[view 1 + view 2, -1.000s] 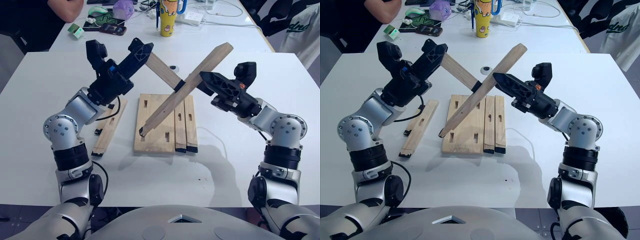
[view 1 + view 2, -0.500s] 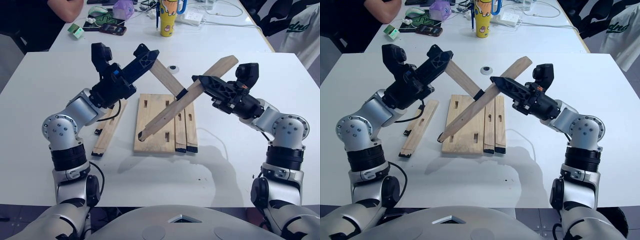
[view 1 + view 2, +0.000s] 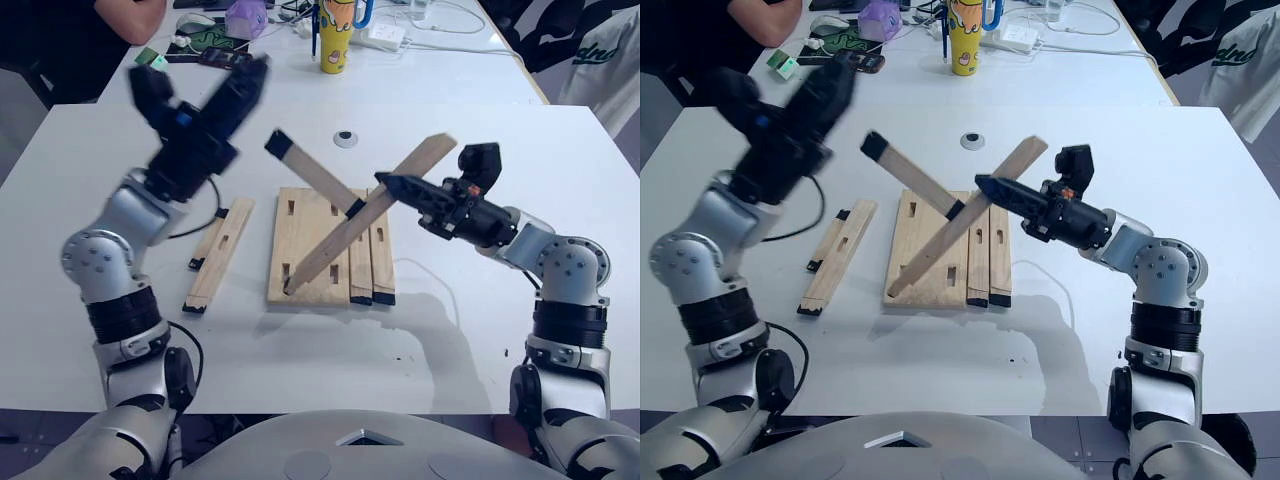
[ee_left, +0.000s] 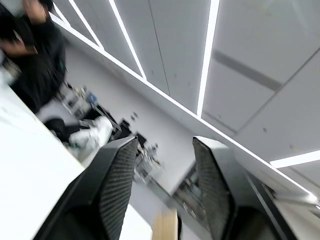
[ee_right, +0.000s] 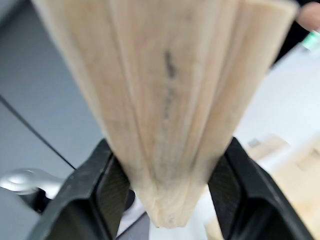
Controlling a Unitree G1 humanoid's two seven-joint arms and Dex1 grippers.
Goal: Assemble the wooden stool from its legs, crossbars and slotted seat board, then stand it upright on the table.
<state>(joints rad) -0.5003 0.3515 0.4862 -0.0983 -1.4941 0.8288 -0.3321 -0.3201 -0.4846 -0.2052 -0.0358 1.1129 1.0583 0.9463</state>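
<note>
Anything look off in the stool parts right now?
Yes. A black-tipped bar juts up askew from the leg clamped in the right gripper, meeting it end-on like a T. The left gripper sits high, apart from it, fingers open, so only that joint seems to hold it.

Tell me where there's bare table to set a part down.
Bare: the table strip nearest the robot, before the seat board, and right of the right claw. Crowded: centre, joined legs over the board, loose legs beside it.
</note>
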